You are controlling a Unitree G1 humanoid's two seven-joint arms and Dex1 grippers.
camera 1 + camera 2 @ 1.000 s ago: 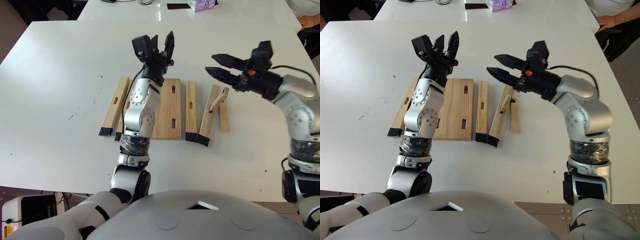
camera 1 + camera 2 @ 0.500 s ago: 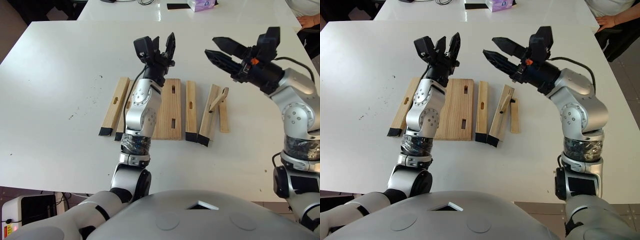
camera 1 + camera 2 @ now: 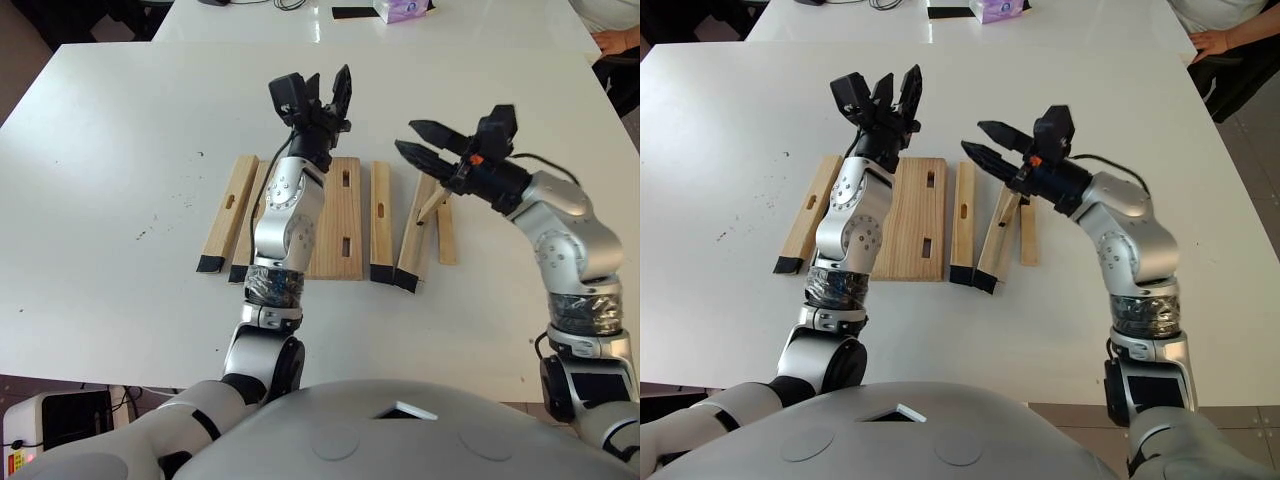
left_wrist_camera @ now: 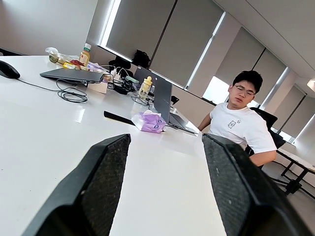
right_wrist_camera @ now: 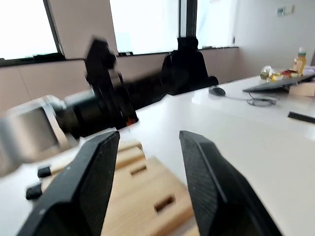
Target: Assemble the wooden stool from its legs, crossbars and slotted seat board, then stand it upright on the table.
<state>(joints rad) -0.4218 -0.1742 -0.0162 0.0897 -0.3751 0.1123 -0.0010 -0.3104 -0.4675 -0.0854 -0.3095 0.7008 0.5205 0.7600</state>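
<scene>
The slotted seat board lies flat mid-table, partly behind my left arm. Wooden legs lie beside it: two at its left, two at its right. A short crossbar leans on the rightmost leg, with another crossbar flat beside it. My left gripper is raised above the board's far end, open and holding nothing. Over the far ends of the right-hand legs my right gripper hovers open, pointing left; between its fingers the board lies below.
The white table has bare room on the left and in front of the pieces. On a second table behind it stand a tissue box and a flat black item.
My right gripper rose and swung back, then came down and leftward to the far ends of the right-hand legs. The left arm stayed almost still. The wooden pieces have not moved.
</scene>
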